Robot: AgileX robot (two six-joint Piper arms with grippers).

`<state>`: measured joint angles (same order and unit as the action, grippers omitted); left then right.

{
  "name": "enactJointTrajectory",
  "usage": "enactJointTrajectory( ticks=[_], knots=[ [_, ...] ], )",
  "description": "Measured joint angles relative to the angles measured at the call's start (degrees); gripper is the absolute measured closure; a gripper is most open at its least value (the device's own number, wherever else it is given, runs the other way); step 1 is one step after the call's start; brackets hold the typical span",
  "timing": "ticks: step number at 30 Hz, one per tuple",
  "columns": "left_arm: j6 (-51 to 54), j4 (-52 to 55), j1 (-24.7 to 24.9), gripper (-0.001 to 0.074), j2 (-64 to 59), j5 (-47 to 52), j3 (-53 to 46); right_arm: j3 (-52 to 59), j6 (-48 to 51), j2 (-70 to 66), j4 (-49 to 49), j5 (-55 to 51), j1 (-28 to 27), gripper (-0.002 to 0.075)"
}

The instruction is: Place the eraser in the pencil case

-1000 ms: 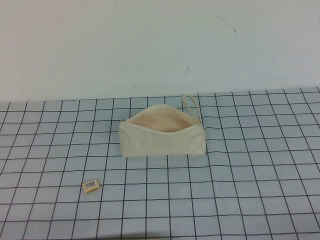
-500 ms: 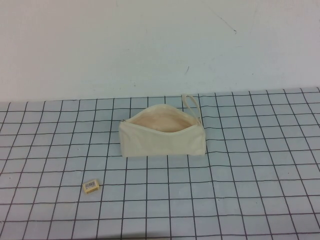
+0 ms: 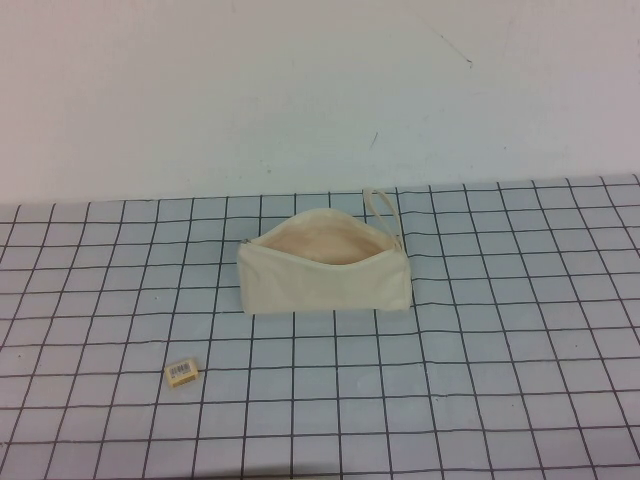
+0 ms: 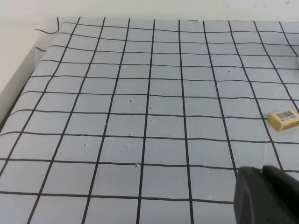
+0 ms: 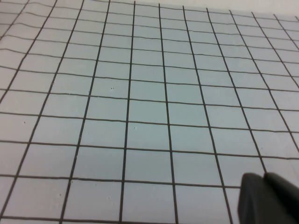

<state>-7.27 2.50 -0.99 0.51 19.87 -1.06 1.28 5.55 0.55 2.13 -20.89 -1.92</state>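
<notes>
The eraser (image 3: 181, 372) is a tiny tan-yellow block with a barcode label, lying flat on the grid mat at the front left. It also shows in the left wrist view (image 4: 283, 119). The pencil case (image 3: 325, 280) is a cream-white pouch in the middle of the mat, zip open, peach lining showing, loop strap (image 3: 380, 207) at its far right end. My left gripper (image 4: 262, 173) is shut and empty, above the mat short of the eraser. My right gripper (image 5: 264, 178) is shut and empty over bare mat. Neither arm shows in the high view.
The grey mat with black grid lines (image 3: 480, 350) covers the table, with a white wall (image 3: 300, 90) behind it. The mat's left edge and the white table border show in the left wrist view (image 4: 18, 79).
</notes>
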Motion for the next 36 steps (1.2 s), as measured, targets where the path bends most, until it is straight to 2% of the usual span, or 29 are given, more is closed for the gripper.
enactJointTrajectory(
  ticks=[4, 7, 11, 13, 16, 23, 26, 31, 36],
  knots=[
    [0.0, 0.31, 0.0, 0.0738, 0.0, -1.44, -0.12, 0.0, 0.0, 0.0, 0.0, 0.0, 0.0, 0.0727],
    [0.0, 0.44, 0.0, 0.0738, 0.0, -6.25, -0.51, 0.0, 0.0, 0.0, 0.0, 0.0, 0.0, 0.0727],
    [0.0, 0.44, 0.0, 0.0738, 0.0, -20.36, -0.51, 0.0, 0.0, 0.0, 0.0, 0.0, 0.0, 0.0727],
    [0.0, 0.93, 0.0, 0.0738, 0.0, -31.46, -0.51, 0.0, 0.0, 0.0, 0.0, 0.0, 0.0, 0.0727],
    [0.0, 1.89, 0.0, 0.0738, 0.0, -41.03, -0.51, 0.0, 0.0, 0.0, 0.0, 0.0, 0.0, 0.0727],
    [0.0, 0.97, 0.0, 0.0738, 0.0, -53.5, -0.51, 0.0, 0.0, 0.0, 0.0, 0.0, 0.0, 0.0727],
    [0.19, 0.38, 0.0, 0.0738, 0.1, -49.65, 0.24, 0.0, 0.0, 0.0, 0.0, 0.0, 0.0, 0.0727],
    [0.01, 0.49, 0.0, 0.0738, -0.89, -23.36, 13.69, 0.0, 0.0, 0.0, 0.0, 0.0, 0.0, 0.0727],
    [-0.1, 0.49, 0.0, 0.0737, -10.47, -8.92, 26.36, 0.0, 0.0, 0.0, 0.0, 0.0, 0.0, 0.0727]
  ],
)
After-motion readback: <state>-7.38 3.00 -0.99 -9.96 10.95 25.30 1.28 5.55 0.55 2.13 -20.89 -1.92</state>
